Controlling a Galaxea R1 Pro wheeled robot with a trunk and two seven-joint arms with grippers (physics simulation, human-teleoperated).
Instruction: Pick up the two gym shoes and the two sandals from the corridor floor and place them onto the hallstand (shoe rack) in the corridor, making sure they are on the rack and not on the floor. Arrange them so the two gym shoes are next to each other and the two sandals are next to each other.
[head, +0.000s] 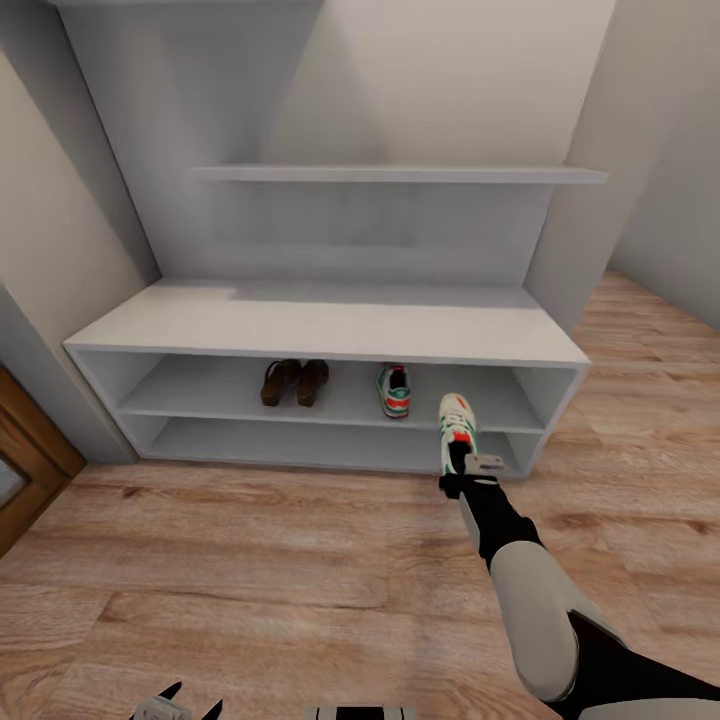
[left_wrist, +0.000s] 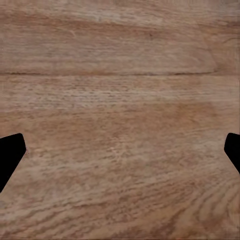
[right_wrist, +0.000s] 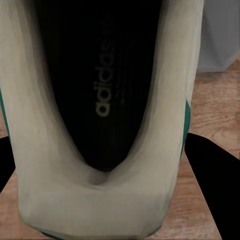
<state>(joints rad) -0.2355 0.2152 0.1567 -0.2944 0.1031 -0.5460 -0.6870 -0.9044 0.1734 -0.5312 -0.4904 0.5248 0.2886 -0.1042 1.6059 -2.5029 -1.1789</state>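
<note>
The hallstand (head: 330, 325) stands against the wall ahead. On its upper open shelf lie the two brown sandals (head: 295, 382), side by side, and to their right one white-and-green gym shoe (head: 395, 390). My right gripper (head: 465, 470) is shut on the heel of the other gym shoe (head: 456, 415), toe toward the rack, at the shelf's front edge right of the shelved shoe. I cannot tell if it rests on the shelf. In the right wrist view that gym shoe's opening (right_wrist: 107, 90) sits between the black fingers (right_wrist: 212, 190). My left gripper (head: 180, 705) hangs open over the corridor floor (left_wrist: 120, 100).
A straight wall shelf (head: 400, 174) juts out above the bench top. A wooden door (head: 25, 470) is at the left, and the wall (head: 660, 180) closes in at the right. Wood-plank floor (head: 250, 560) stretches between me and the rack.
</note>
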